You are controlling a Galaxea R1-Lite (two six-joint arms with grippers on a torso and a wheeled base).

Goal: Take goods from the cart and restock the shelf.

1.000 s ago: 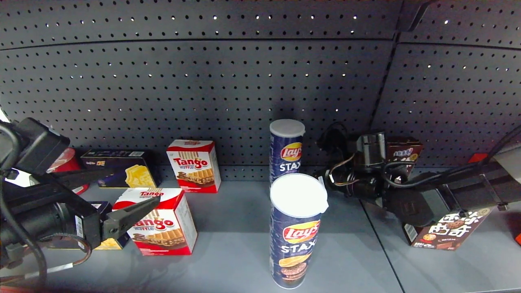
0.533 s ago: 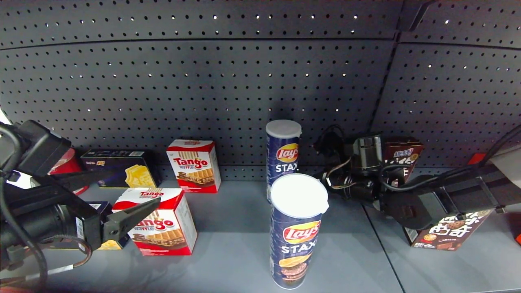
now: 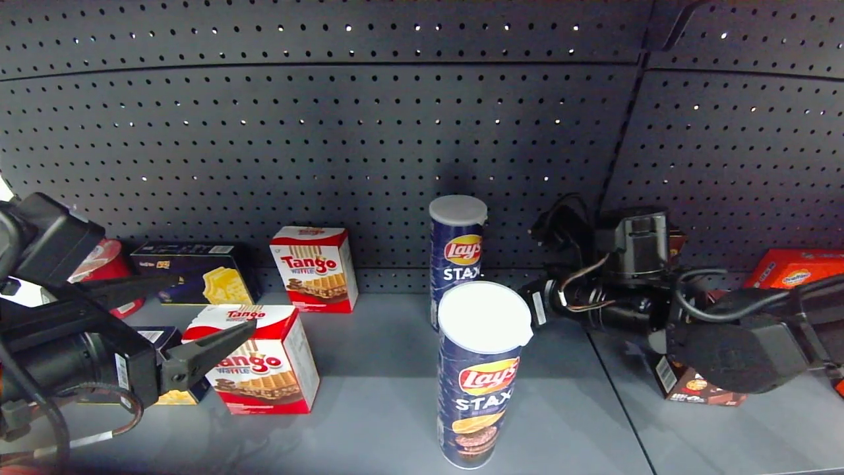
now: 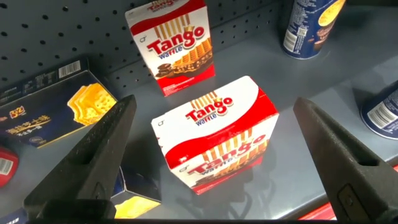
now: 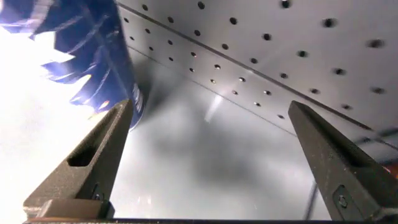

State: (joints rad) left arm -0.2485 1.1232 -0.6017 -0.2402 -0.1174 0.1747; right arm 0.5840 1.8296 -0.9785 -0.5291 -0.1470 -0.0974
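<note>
Chip can point(image 3: 456, 254) at rear stands upright on shelf point(image 3: 382, 422), lid on, close to pegboard point(image 3: 330, 132), directly behind front chip can point(image 3: 481, 376). Right fingers point(image 5: 93, 168) are spread apart, holding nothing. That rear can sits just outside the gap, next to one finger; can't tell if touching. Btwn the fingers: bare shelf & pegboard. Left fingers point(image 4: 93, 168) are also spread wide, empty, w/ front wafer box point(image 4: 217, 140) seen btwn them, ungripped. Second wafer box point(image 4: 174, 43) stands behind it.
</note>
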